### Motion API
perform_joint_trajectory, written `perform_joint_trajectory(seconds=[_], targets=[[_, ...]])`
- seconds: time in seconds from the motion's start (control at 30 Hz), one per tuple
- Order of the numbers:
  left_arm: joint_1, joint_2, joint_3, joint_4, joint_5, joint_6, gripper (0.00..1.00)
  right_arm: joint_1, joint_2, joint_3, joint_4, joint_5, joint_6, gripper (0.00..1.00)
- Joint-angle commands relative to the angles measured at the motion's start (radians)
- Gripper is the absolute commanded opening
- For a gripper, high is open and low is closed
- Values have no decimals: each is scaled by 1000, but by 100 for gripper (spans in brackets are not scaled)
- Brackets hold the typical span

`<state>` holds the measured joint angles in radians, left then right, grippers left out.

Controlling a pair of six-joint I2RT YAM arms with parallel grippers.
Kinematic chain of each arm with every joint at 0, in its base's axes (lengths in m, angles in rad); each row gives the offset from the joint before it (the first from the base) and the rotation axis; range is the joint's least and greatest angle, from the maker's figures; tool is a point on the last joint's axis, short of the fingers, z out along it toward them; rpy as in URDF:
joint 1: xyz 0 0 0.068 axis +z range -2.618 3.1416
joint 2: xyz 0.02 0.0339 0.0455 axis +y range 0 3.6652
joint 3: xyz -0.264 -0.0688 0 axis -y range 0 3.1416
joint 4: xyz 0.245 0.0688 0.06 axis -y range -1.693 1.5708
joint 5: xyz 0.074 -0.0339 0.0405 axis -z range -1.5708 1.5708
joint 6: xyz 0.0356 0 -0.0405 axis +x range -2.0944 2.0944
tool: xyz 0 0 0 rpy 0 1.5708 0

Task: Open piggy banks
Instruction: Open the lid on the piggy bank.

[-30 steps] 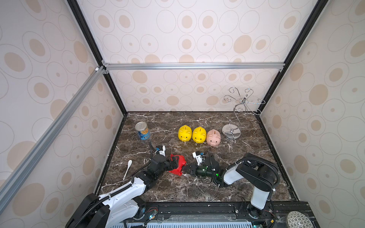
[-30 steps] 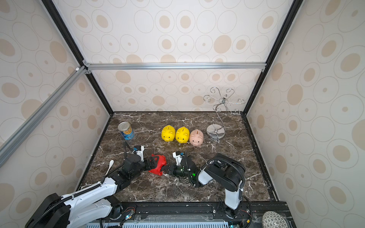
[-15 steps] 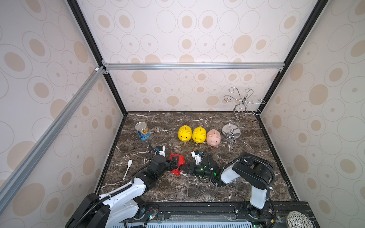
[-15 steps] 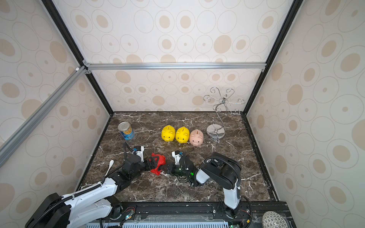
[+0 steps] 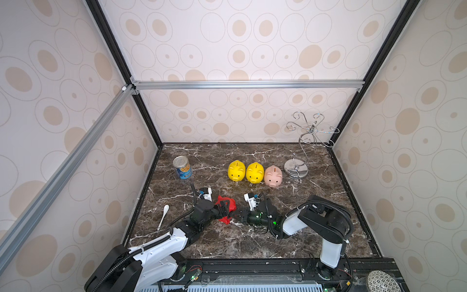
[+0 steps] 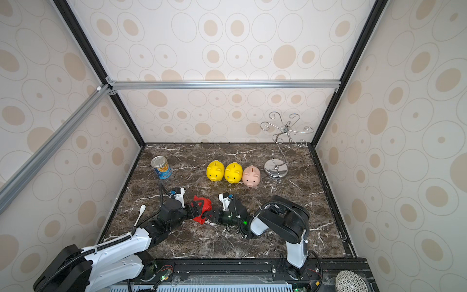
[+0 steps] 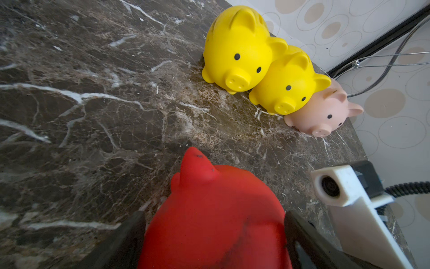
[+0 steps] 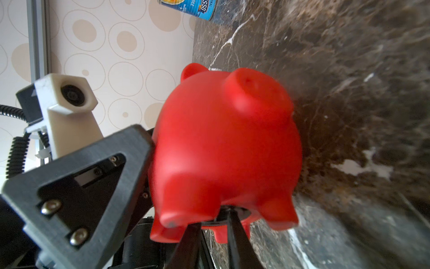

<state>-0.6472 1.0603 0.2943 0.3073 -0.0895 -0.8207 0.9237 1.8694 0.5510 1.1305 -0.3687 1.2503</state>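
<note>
The red piggy bank (image 5: 225, 205) (image 6: 202, 204) is tipped up near the table's front, between both arms. My left gripper (image 5: 222, 210) (image 7: 214, 235) is shut on it, one dark finger (image 7: 132, 235) against each flank. From the opposite side my right gripper (image 5: 233, 216) (image 8: 215, 219) reaches under the belly, its narrow fingertips part open at the black plug (image 8: 235, 213) between the legs. Two yellow piggy banks (image 5: 236, 171) (image 5: 255, 172) and a pale pink one (image 5: 273, 176) stand upright in a row at mid-table, touching each other.
A blue-labelled tin can (image 5: 182, 167) stands at the back left. A white spoon (image 5: 163, 216) lies by the left wall. A chrome wire stand (image 5: 297, 170) rises at the back right, close to the pink pig. Patterned walls enclose three sides.
My left gripper's jaws have drawn in onto the red piggy bank. The right arm has edged slightly toward it, its fingertips still part open at the belly.
</note>
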Motion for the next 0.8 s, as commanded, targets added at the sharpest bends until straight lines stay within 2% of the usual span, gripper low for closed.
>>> perform_joint_trajectory(seconds=[0.0,0.27,0.4,0.77], targets=[[-18,33,15,-33,-19,-24,92,12,-27,-15,31,23,21,23],[-28,36,14,-33,-26,-32,91,8,20,11,47,61,30,27],[-39,43,4,1,-27,-48,90,6,41,42,50,48,39,22],[-84,58,0,28,-57,-97,89,7,79,23,173,126,106,21]])
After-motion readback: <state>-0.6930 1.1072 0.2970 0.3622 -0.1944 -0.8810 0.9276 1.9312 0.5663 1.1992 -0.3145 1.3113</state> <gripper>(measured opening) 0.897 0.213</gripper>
